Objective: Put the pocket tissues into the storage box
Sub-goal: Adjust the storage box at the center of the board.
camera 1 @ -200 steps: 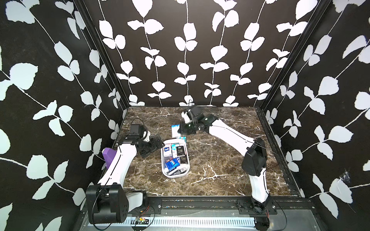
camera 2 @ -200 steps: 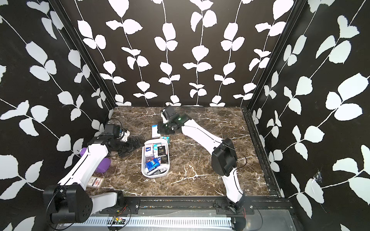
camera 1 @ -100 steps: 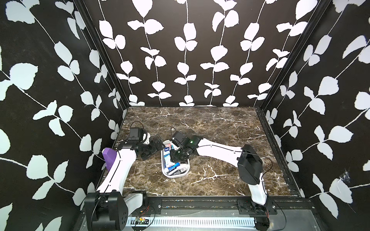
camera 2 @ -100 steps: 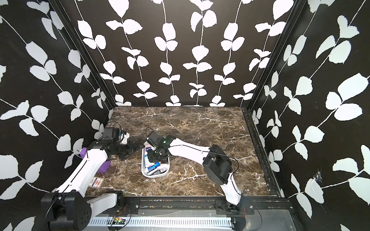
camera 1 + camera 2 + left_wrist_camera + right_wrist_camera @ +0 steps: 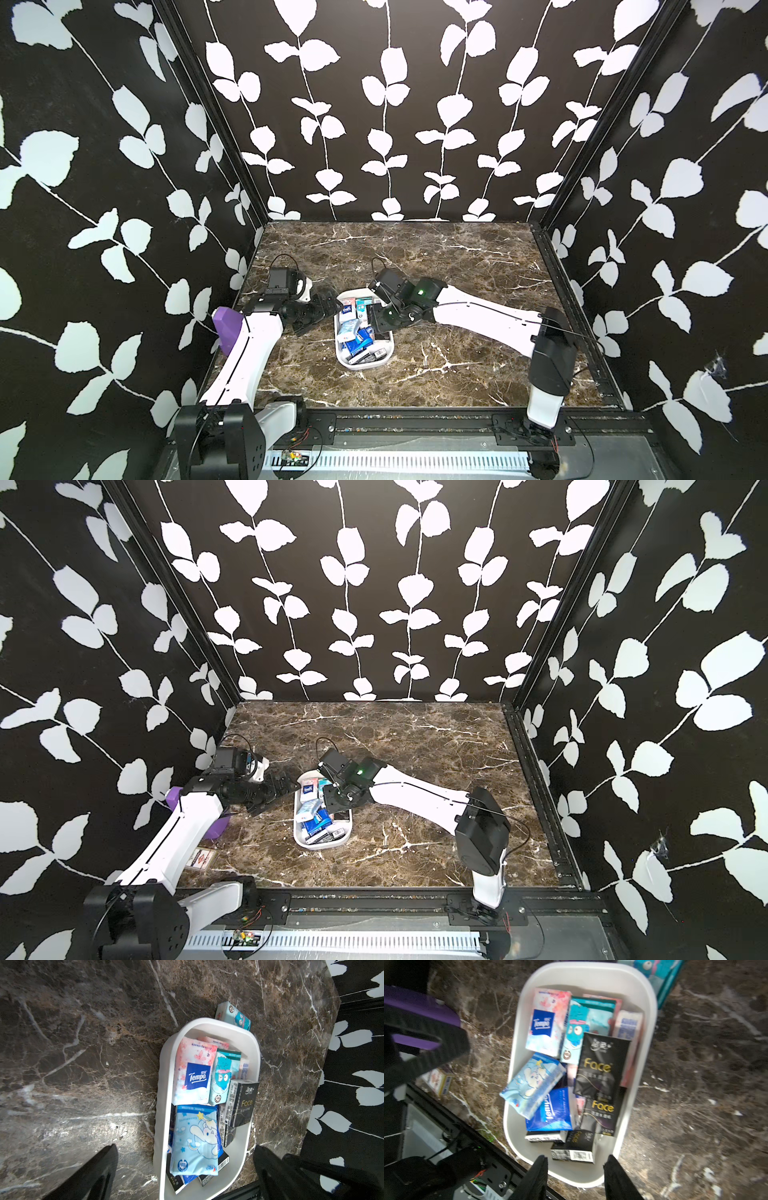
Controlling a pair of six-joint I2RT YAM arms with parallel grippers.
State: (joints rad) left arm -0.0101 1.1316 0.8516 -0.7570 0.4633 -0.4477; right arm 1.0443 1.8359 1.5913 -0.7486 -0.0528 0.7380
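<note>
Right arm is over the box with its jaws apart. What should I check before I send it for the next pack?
1. Right end effector empty: ok, jaws apart, nothing between them.
2. Left end effector open and empty: ok.
3. Black pack on top of the pile inside the box: ok.
4. Every pack in the box: not ok, a teal pack lies on the table just outside a short end of the box.
5. Red-and-white packet beside the left arm is tissues: cannot tell.
</note>
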